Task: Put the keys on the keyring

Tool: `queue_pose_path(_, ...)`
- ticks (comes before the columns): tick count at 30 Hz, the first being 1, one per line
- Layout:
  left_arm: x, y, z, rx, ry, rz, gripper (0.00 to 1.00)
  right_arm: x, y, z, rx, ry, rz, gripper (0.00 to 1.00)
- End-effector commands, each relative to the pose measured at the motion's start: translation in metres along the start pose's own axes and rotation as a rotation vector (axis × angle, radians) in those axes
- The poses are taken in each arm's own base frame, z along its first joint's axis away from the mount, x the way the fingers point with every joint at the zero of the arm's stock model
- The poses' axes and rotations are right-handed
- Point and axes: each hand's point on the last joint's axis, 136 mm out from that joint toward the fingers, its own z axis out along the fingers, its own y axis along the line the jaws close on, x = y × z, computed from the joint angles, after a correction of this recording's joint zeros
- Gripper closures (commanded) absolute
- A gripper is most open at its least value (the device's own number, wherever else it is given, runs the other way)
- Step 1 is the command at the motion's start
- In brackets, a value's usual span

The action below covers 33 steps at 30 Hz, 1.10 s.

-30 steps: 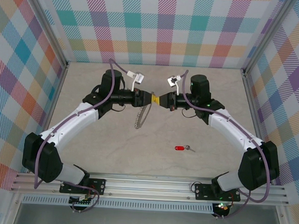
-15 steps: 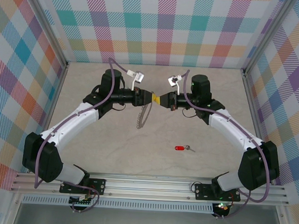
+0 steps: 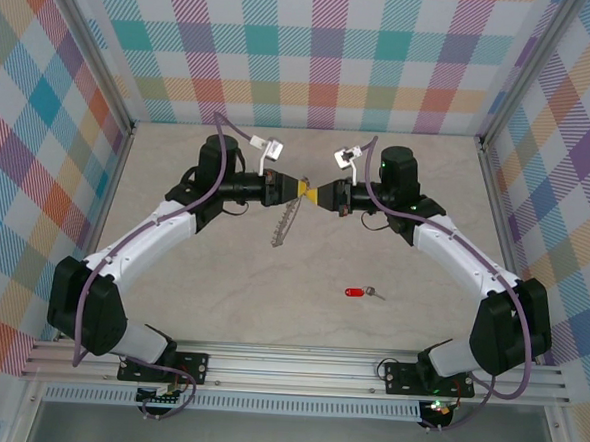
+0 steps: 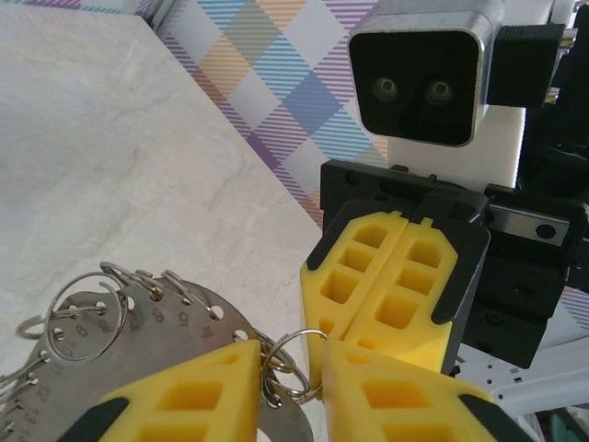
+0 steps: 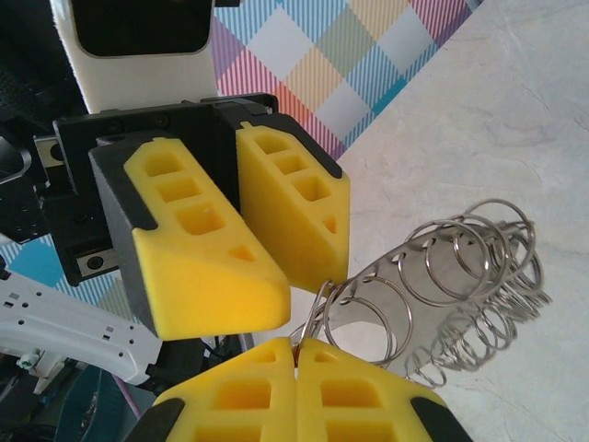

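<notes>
Only the right end effector [image 3: 317, 194] clamps the keyring [image 3: 283, 225] aloft. The keys [image 3: 359, 292] lie loose on the tabletop [image 3: 221, 287]; attachment outstanding.

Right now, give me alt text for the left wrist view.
The left claw is parted at the keyring, a numbered metal plate edged with small loops, above a marble table. The right claw faces it, yellow fingers shut, tips at one loop.

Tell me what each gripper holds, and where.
Only the right gripper holds the large grey metal keyring: left fingers are parted at its edge, right fingers pinch one small silver loop.
</notes>
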Motion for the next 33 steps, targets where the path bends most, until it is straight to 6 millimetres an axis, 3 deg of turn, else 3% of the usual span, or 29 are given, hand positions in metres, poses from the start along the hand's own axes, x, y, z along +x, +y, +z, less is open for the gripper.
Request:
queue_pose_path(1, 0.001, -0.025, -0.004, 0.102, 0.003, 0.040, 0.78, -0.008, 0.003, -0.002, -0.022, -0.031, -0.037, 1.00)
queue_pose_path(13, 0.002, -0.029, -0.004, 0.108, 0.006, 0.044, 0.94, -0.006, -0.012, -0.001, 0.010, -0.040, -0.010, 1.00)
queue_pose_path(17, 0.002, -0.007, -0.005, -0.029, -0.005, 0.018, 0.76, 0.000, -0.022, 0.001, 0.029, -0.032, 0.009, 1.00)
queue_pose_path(22, 0.005, 0.024, -0.016, -0.228, -0.037, -0.026, 0.43, 0.016, -0.040, 0.006, 0.057, -0.010, 0.054, 1.00)
queue_pose_path(24, 0.005, 0.034, -0.025, -0.303, -0.064, -0.040, 0.37, 0.021, -0.047, 0.008, 0.062, 0.001, 0.071, 1.00)
queue_pose_path(27, 0.003, 0.050, -0.042, -0.425, -0.125, -0.060, 0.30, 0.029, -0.058, 0.014, 0.061, 0.018, 0.106, 1.00)
queue_pose_path(33, 0.008, 0.066, -0.065, -0.545, -0.177, -0.083, 0.28, 0.041, -0.077, 0.038, 0.021, 0.047, 0.175, 1.00)
